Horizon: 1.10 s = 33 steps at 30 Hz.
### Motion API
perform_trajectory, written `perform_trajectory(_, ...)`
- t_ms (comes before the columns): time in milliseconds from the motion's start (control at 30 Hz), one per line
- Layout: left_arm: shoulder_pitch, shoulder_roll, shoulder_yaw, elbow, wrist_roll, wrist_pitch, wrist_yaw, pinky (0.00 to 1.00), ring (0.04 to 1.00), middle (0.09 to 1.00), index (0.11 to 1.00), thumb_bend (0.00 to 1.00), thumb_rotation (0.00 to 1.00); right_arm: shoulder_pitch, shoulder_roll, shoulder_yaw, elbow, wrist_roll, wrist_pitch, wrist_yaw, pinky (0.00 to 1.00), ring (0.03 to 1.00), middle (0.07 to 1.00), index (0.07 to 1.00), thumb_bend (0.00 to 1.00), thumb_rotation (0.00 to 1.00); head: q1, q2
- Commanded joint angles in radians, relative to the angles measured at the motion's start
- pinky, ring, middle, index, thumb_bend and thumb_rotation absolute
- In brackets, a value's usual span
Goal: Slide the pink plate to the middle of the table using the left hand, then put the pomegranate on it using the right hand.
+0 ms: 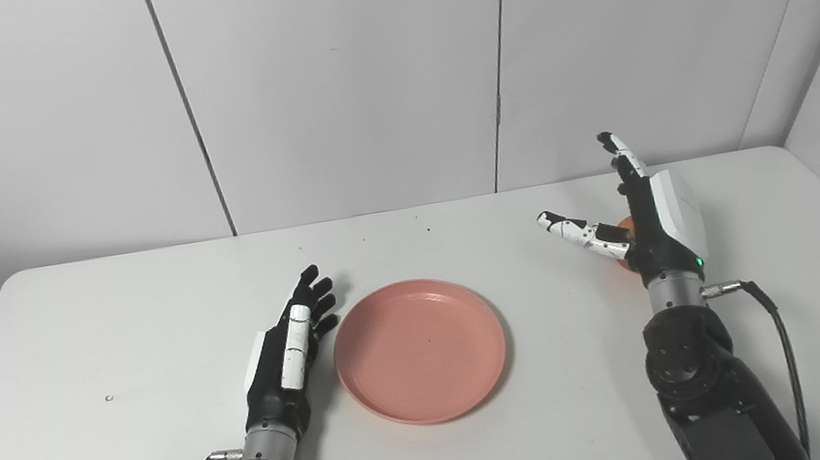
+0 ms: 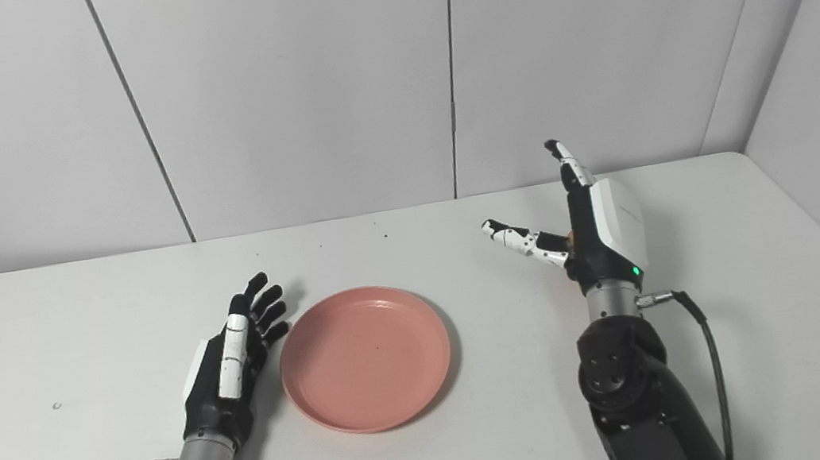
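Plate point(image 1: 421, 351), pink, round, shallow, bare on the white worktop point(image 1: 110, 320); both hands' fingers point(image 1: 317, 301) spread, holding nothing.

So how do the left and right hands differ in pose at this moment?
The left hand lies low beside the pink plate, fingers pointing forward; the right hand is raised upright, thumb spread wide. The left stands clear of any fruit; the right mostly hides the pomegranate behind it. Both are open, holding nothing.
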Motion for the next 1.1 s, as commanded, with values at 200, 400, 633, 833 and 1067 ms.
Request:
perform_trajectory(200,-0.019,0.006,0.007,-0.013,-0.018,-0.058,-0.025,0.9,0.927,0.929,0.929,0.66,1.0,-0.048,-0.054,0.0,0.017,-0.025,0.039,-0.031,0.77,0.873,0.897,0.896,0.81,0.44,-0.005,0.0)
perform_trajectory(400,-0.02,0.006,0.011,-0.009,-0.022,-0.059,-0.031,0.9,0.928,0.93,0.929,0.66,1.0,-0.055,-0.086,0.002,0.046,-0.032,0.043,-0.034,0.78,0.87,0.891,0.896,0.81,0.45,-0.006,0.002)
perform_trajectory(633,-0.019,0.004,0.012,-0.011,-0.018,-0.056,-0.034,0.9,0.925,0.927,0.926,0.66,1.0,-0.053,-0.113,-0.004,0.055,-0.04,0.061,-0.039,0.77,0.868,0.893,0.899,0.82,0.45,-0.002,0.002)
perform_trajectory(833,-0.017,0.002,0.013,-0.018,-0.018,-0.051,-0.035,0.9,0.924,0.926,0.924,0.66,1.0,-0.056,-0.123,-0.017,0.085,-0.015,0.081,-0.023,0.73,0.863,0.895,0.891,0.82,0.44,0.0,0.006)
perform_trajectory(1067,-0.015,0.001,0.013,-0.025,-0.014,-0.043,-0.033,0.89,0.921,0.922,0.923,0.67,1.0,-0.063,-0.141,-0.002,0.142,0.009,0.088,-0.003,0.71,0.85,0.884,0.879,0.83,0.41,0.001,0.007)
